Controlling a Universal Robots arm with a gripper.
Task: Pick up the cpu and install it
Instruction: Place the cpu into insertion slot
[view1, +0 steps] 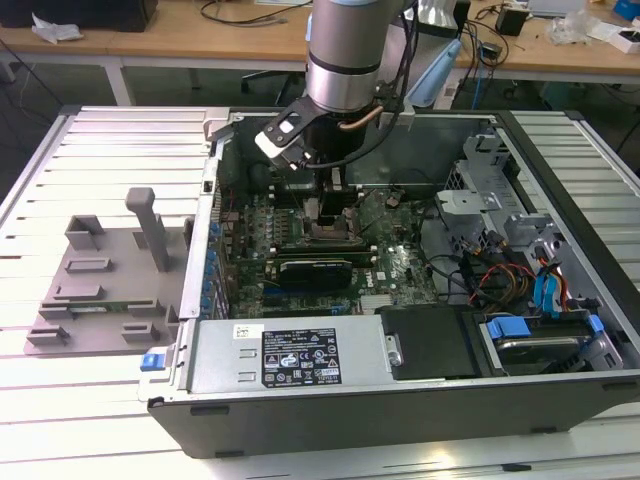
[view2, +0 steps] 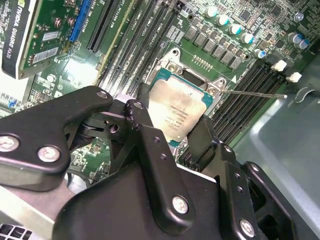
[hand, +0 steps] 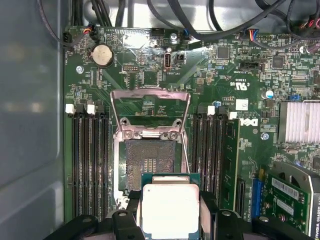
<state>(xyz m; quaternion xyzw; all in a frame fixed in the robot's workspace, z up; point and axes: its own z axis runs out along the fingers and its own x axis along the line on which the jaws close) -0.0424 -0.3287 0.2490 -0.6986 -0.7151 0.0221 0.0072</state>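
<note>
Gripper (hand: 170, 214) grasps the cpu (hand: 170, 205) just above the open socket (hand: 150, 167); level, square alignment with it seems essential before any contact.

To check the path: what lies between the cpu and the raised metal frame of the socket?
In the first wrist view, the open socket's bare contact field lies between the cpu and the raised frame.

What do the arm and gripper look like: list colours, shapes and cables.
The arm is a silver-grey cylinder with a dark band. Black cables and one copper-coloured loop run beside it. The gripper is black, built of flat rounded links pinned with silver screws.
</note>
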